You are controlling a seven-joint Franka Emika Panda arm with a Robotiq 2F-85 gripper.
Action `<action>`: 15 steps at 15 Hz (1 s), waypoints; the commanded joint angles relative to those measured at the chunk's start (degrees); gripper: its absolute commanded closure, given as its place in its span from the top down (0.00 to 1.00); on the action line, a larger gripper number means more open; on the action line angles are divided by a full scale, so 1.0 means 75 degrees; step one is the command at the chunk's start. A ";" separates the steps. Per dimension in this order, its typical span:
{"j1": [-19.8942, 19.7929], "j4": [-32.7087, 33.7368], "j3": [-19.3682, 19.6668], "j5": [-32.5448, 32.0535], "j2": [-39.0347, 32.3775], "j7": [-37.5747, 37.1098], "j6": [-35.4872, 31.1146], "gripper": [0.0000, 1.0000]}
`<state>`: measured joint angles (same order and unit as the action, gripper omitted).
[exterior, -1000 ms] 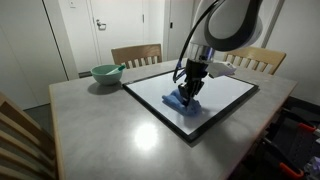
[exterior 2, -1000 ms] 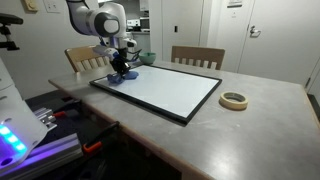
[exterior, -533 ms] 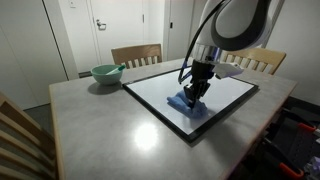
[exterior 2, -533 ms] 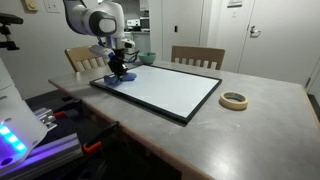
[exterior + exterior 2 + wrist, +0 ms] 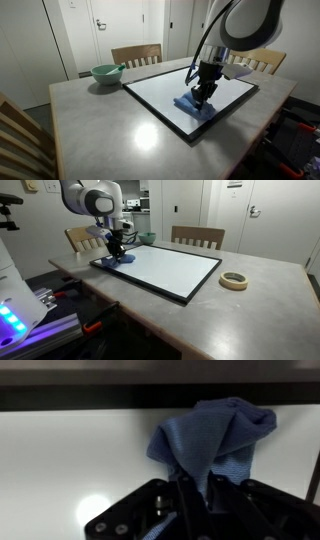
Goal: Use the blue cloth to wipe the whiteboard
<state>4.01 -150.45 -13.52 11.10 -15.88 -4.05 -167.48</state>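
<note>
The whiteboard (image 5: 190,95) lies flat on the table, glossy white with a thin black frame; it also shows from the other side (image 5: 165,268) and fills the wrist view (image 5: 70,455). The blue cloth (image 5: 192,105) rests crumpled on the board near its front edge. My gripper (image 5: 203,97) points down with its jaws shut on the blue cloth (image 5: 215,435), pressing it onto the board. In an exterior view the cloth (image 5: 117,258) sits at the board's near left corner under the gripper (image 5: 116,252). In the wrist view the gripper (image 5: 195,485) pinches a fold of the fabric.
A pale green bowl (image 5: 106,73) stands on the grey table (image 5: 100,120) beside the board. A roll of tape (image 5: 234,280) lies past the board's other end. Wooden chairs (image 5: 136,55) stand along the table's far side.
The gripper has slid with the cloth along the board, to the right in one exterior view and slightly left in the other. The jaws stayed shut on the cloth.
</note>
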 commanded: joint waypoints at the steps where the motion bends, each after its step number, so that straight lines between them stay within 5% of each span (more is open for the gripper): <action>1: -0.0239 -0.0430 0.0002 0.0132 -0.0399 0.0385 0.0016 0.03; 15: -0.0668 -0.0734 0.0288 -0.0005 -0.0200 0.0947 0.0065 0.03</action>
<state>1.32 -153.70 -12.99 11.10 -13.74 -0.86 -167.29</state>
